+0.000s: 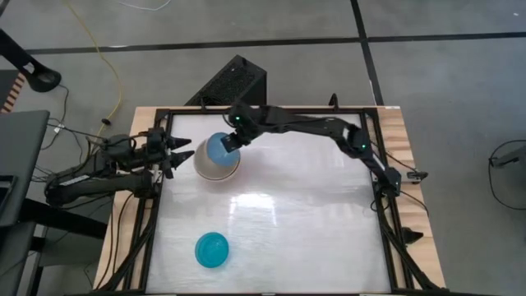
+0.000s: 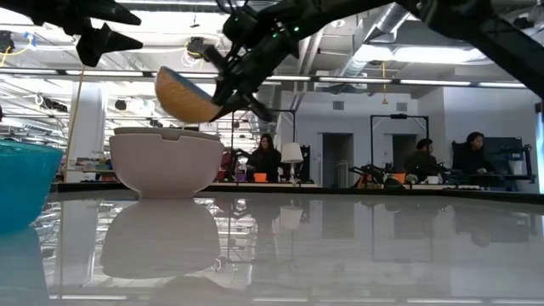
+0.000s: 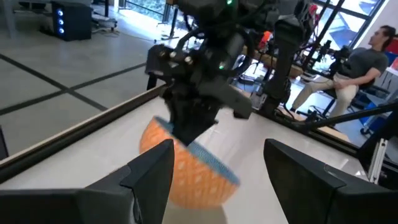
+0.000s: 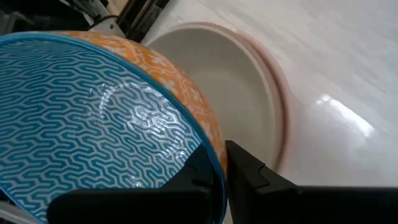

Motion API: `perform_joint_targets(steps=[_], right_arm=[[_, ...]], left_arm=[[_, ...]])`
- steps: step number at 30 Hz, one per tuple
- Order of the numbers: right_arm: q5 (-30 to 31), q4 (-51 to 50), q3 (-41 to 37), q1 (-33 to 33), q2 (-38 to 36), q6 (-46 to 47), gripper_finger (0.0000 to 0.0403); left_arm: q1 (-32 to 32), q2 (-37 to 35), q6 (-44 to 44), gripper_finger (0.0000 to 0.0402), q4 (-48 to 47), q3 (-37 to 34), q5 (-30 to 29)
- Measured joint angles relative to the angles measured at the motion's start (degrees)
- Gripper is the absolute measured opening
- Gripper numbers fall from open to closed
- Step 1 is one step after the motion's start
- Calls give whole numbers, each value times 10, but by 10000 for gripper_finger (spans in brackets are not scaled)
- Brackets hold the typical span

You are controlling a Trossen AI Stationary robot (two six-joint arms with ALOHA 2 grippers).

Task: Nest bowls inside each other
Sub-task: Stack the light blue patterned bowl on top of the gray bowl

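My right gripper (image 1: pixel 233 140) is shut on a bowl (image 1: pixel 219 149) that is blue-patterned inside and orange outside. It holds this bowl tilted just above a cream-white bowl (image 1: pixel 217 167) standing upright on its base on the white table, a pinkish rim (image 4: pixel 275 93) showing around it. A teal-blue bowl (image 1: pixel 212 249) stands alone near the table's front edge. My left gripper (image 1: pixel 179 155) hangs open at the table's left edge, level, pointing at the bowls, with nothing between its fingers (image 3: pixel 152 171). My right gripper pinches the patterned bowl's rim (image 4: pixel 214 155), one finger inside the bowl and one against its orange outer wall. The fingers slant down from the table's far right. The bowl (image 2: pixel 185 95) is lifted clear and tilted, right over the cream-white bowl (image 2: pixel 166 161).
A black metal frame (image 1: pixel 271 109) runs around the table's edges. A black box (image 1: pixel 233 82) sits on the floor beyond the far edge. Bare white tabletop (image 1: pixel 312 214) spreads over the middle and right. People sit in the room behind the table.
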Motion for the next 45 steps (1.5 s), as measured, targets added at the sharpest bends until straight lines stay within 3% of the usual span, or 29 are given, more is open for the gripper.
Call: perform_joint_targets(steps=[10,28,34,45], right_arm=[[0,-3,71,9,77,20,44],[41,3,69,15,116,4,47],[47,24,68,19,114,-36,83],[25,24,70,14,108,-10,169]], left_arm=[[0,0,-1,238,1,0,-8],[0,0,-14,238,2,0,-9],[0,0,-15,238,1,0,-9],[0,0,-21,238,0,0,-4]])
